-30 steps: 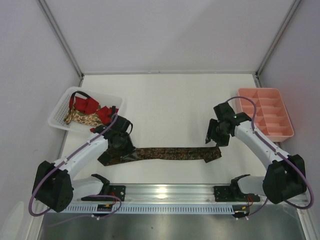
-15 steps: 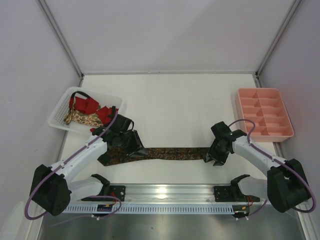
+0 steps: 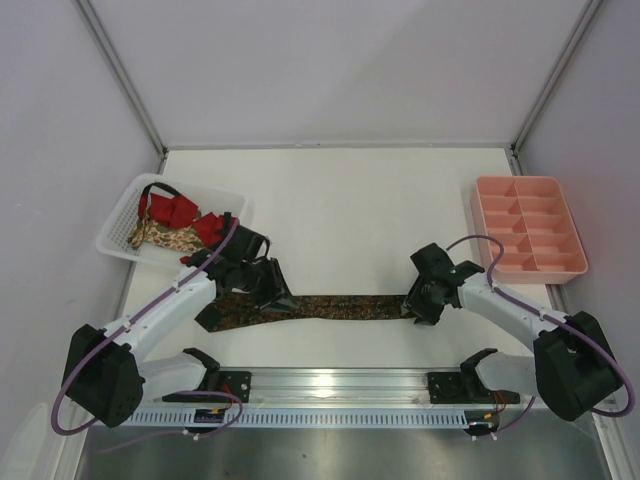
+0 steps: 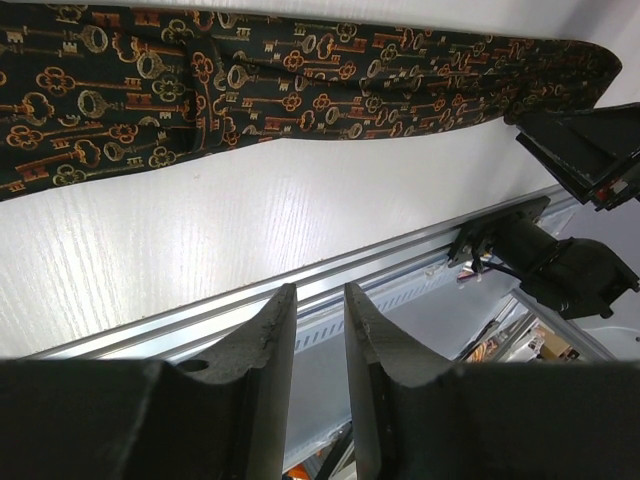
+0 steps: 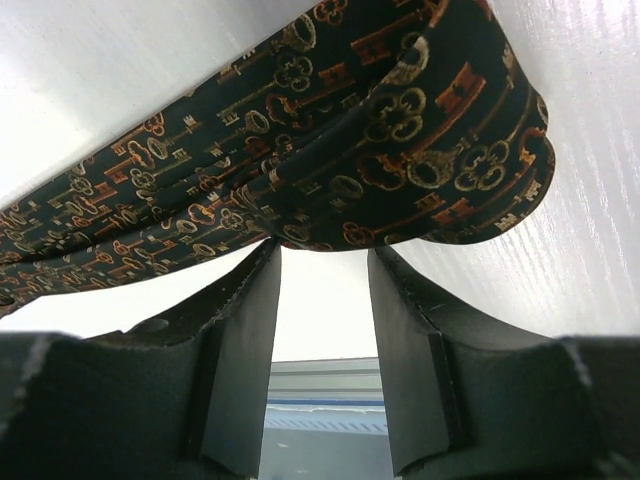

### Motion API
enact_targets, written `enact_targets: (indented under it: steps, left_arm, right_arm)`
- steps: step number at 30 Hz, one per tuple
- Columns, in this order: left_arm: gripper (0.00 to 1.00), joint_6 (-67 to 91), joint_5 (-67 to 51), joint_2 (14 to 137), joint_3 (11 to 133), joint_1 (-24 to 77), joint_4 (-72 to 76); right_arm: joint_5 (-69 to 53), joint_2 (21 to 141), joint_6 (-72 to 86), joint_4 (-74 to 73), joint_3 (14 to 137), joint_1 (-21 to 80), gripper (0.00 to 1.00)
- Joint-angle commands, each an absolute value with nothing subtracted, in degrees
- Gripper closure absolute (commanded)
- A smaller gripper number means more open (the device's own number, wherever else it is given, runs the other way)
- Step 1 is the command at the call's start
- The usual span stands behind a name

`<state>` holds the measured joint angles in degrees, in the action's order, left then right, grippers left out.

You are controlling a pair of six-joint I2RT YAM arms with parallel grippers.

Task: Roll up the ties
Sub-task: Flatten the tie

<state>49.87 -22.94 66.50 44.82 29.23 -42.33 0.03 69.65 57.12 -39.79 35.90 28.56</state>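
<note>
A dark brown tie [image 3: 340,306] with a reddish-gold key pattern lies stretched along the near part of the table. In the left wrist view the tie [image 4: 300,90] runs along the top, and my left gripper [image 4: 318,292] hangs apart from it, open by a narrow gap with nothing inside. From above, the left gripper [image 3: 278,298] hovers by the tie's wide left part. My right gripper [image 3: 418,305] is at the tie's right end. There the tie [image 5: 380,130] is doubled over in a fold, and the right gripper [image 5: 322,250] stands open with its tips against that fold.
A white basket [image 3: 115,225] at the far left holds a red tie [image 3: 170,210] and a beige floral tie [image 3: 165,238]. A pink compartment tray [image 3: 530,240] stands at the right. The metal rail [image 3: 330,385] with both arm bases runs along the near edge.
My right gripper came down and leftward onto the tie's right end, which is now folded over and lies shorter. The left gripper slid a little to the right along the tie.
</note>
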Motion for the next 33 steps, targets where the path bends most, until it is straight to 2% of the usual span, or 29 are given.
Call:
enact_targets:
  steps: [1,6,10,14,15,19,24,29,33]
  left_arm:
    - [0.69,47.9,-24.5,65.9,46.2,29.5,-42.5]
    - [0.69,47.9,-24.7,65.1,45.4,29.5,-42.5]
    - [0.69,47.8,-25.3,65.4,44.8,29.5,-42.1]
    - [0.69,47.4,-25.0,65.2,45.4,29.5,-42.6]
    - [0.69,47.3,-24.9,65.1,45.4,29.5,-42.9]
    - [0.69,46.9,-24.9,65.3,45.4,29.4,-43.0]
    - [0.69,46.8,-25.2,66.1,45.3,29.4,-42.3]
    - [0.69,46.6,-26.1,66.8,45.5,29.4,-41.8]
    - [0.69,46.1,-25.9,66.8,45.6,29.4,-42.4]
  right_arm:
    - [3.2,69.3,59.2,-38.9,37.4,29.3,0.55]
    - [5.7,69.0,61.3,-40.1,37.7,29.4,0.57]
    - [9.2,68.7,63.4,-38.7,36.9,29.8,0.62]
    - [11.7,67.6,64.5,-37.8,36.1,29.5,0.77]
    - [11.7,67.2,64.6,-38.1,36.4,29.3,0.85]
    - [12.0,66.1,64.5,-39.8,37.4,28.8,0.95]
    - [13.4,62.9,60.9,-42.8,36.7,23.1,0.96]
    - [12.1,61.0,51.0,-42.0,36.5,5.6,0.92]
    - [12.5,60.6,44.8,-45.6,41.9,2.6,0.73]
